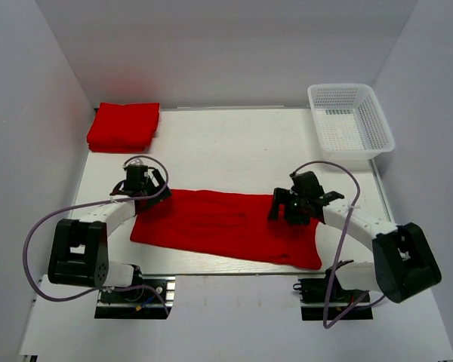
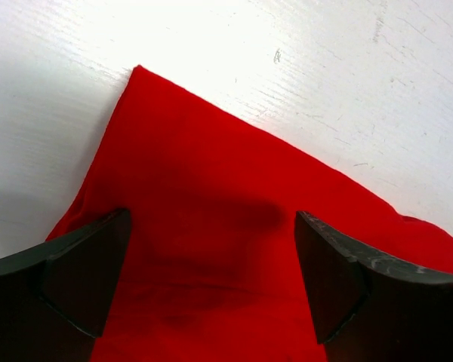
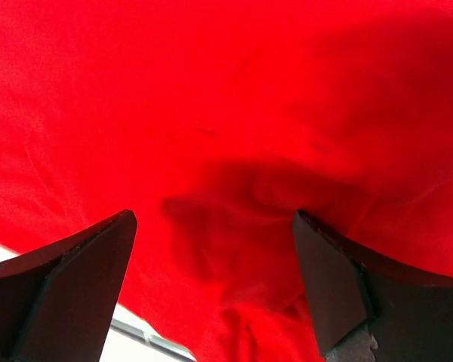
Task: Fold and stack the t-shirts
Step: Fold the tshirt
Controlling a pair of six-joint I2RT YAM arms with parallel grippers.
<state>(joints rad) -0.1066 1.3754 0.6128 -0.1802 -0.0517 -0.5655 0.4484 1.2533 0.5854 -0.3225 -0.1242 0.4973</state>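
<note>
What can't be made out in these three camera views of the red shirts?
- Top view: the folded red pile is too small to count its shirts.
- Top view: the right gripper covers the far right corner of the spread t-shirt.
- Right wrist view: the t-shirt fills the frame, its outline cut off by the edges.
- Left wrist view: only one corner shows; the frame cuts off the rest.

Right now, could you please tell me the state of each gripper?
Left gripper: open, holding nothing, over a corner of the spread t-shirt.
Right gripper: open, holding nothing, over the same t-shirt.
</note>
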